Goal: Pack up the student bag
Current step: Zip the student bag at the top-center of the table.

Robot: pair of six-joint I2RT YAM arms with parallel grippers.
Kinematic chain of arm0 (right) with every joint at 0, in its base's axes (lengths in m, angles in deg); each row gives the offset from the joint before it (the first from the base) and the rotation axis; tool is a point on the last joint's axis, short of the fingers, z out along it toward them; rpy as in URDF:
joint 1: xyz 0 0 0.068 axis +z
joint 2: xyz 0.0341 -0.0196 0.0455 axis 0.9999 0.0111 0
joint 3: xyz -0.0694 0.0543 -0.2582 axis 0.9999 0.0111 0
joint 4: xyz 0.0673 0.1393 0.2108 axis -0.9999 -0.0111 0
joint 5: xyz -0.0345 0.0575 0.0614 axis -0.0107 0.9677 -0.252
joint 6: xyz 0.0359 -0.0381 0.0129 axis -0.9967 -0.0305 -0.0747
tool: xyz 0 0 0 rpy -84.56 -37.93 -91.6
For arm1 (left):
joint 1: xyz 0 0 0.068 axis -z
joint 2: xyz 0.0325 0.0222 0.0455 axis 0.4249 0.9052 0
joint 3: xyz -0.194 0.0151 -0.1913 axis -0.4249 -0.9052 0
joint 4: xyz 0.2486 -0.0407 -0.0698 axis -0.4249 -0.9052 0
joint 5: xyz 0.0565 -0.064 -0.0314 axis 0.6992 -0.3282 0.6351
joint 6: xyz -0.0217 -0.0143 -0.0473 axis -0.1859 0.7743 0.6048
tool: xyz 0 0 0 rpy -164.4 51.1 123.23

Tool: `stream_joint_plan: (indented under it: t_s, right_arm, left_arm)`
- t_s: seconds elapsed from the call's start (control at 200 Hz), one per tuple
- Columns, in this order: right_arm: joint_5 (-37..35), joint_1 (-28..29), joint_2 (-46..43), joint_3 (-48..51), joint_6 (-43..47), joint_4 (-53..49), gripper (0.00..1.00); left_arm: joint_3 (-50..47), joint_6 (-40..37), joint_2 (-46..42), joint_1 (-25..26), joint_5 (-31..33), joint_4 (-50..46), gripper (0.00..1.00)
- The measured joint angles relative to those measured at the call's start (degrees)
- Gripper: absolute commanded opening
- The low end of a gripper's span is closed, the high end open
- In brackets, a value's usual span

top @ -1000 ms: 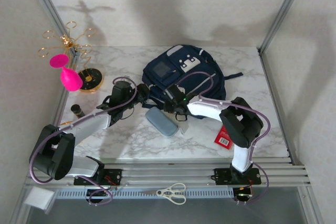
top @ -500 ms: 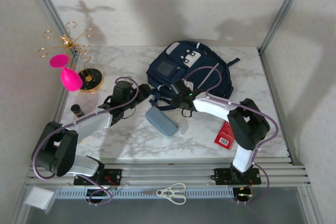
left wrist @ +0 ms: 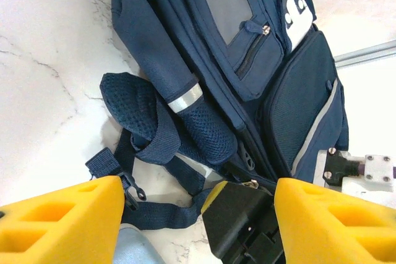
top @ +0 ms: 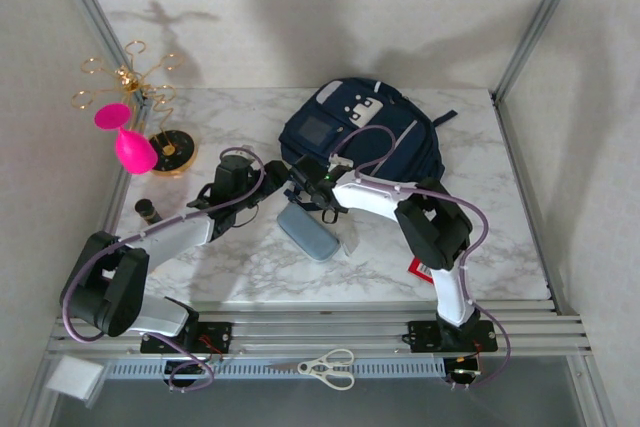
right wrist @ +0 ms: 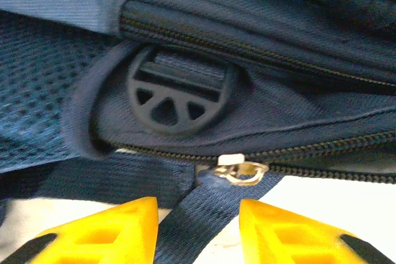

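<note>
The student bag (top: 362, 132), a navy backpack with grey patches, lies flat at the back middle of the table. Its padded straps (left wrist: 185, 115) trail toward me. My left gripper (top: 268, 181) hovers open just left of the bag's near edge, its yellow fingers (left wrist: 59, 224) wide apart around the loose webbing and the right gripper's black body (left wrist: 247, 224). My right gripper (top: 306, 177) is pressed up to the bag's zip seam. A blue webbing strap passing behind the metal zip ring (right wrist: 240, 169) runs between its open yellow fingertips (right wrist: 102, 233), with a gap on each side.
A grey-blue pencil case (top: 308, 231) lies just in front of both grippers. A red packet (top: 424, 268) sits under the right arm. At the left stand a gold rack with a pink glass (top: 131, 145) and a small dark bottle (top: 148, 210). Scissors (top: 329, 368) rest below the table edge.
The bag shifted back and turned slightly. My right gripper slid left along the bag's near edge, its elbow swinging left, and its jaws narrowed. The left arm stayed put.
</note>
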Motion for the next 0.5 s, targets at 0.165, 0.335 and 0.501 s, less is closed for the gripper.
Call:
stream_joint_plan:
  t_s: [0.165, 0.335, 0.501]
  right_arm:
    - [-1.5, -1.1, 1.1, -0.9, -0.5, -1.4, 0.41]
    - [-2.8, -3.1, 1.2, -1.3, -0.4, -1.4, 0.37]
    - [-2.7, -3.3, 1.2, -1.3, -0.1, -1.5, 0.36]
  left_arm:
    - [-0.7, 0.0, 0.0, 0.0, 0.0, 0.2, 0.66]
    - [-0.9, 0.0, 0.0, 0.0, 0.0, 1.4, 0.66]
    - [-0.9, 0.0, 0.2, 0.0, -0.3, 2.1, 0.66]
